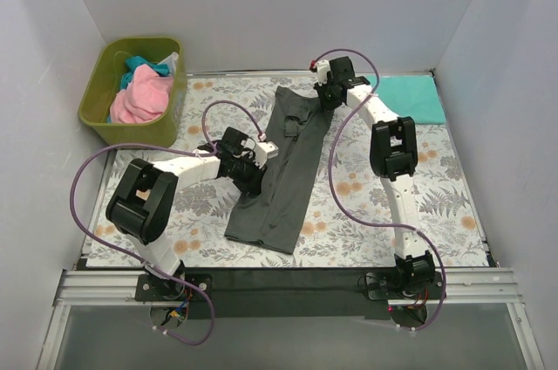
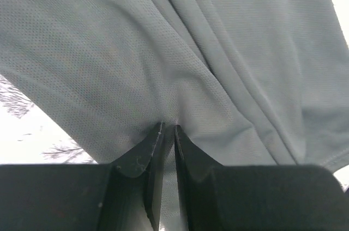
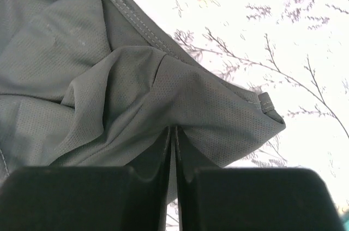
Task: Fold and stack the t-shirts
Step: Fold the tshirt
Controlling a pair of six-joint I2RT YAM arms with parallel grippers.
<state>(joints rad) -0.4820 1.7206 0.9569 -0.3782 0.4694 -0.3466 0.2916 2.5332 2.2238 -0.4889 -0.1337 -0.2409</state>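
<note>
Both claws are down on the charcoal t-shirt (image 1: 283, 169), which lies as a long, narrow strip along the middle of the table, from the far edge toward my bases. My left claw (image 2: 169, 127) is slightly open with a pleat of the mesh weave caught between the tips. That bite sits on the strip's left edge, roughly halfway along it. My right claw (image 3: 173, 131) is closed, pinching a puckered ridge of cloth at the far end, close beside a stitched hem and a loose corner.

Why these two spots? My reading is that one grip at the far end and one at the middle let me turn the strip straight on the table. The cloth looks thin and slack, so a small bite could slip.

A teal t-shirt (image 1: 414, 98) sits flat and squared in the far right corner. I take it as the start of the stack, well apart from where I'm working. A pink t-shirt (image 1: 139, 99) is bundled in the olive-green bin (image 1: 100, 117) at the far left, with something teal behind it.

Underneath everything is the floral table cloth (image 1: 436, 200), pale with leaf sprigs and orange blooms, and it looks smooth. Plain white walls (image 1: 261, 3) box in three sides.
</note>
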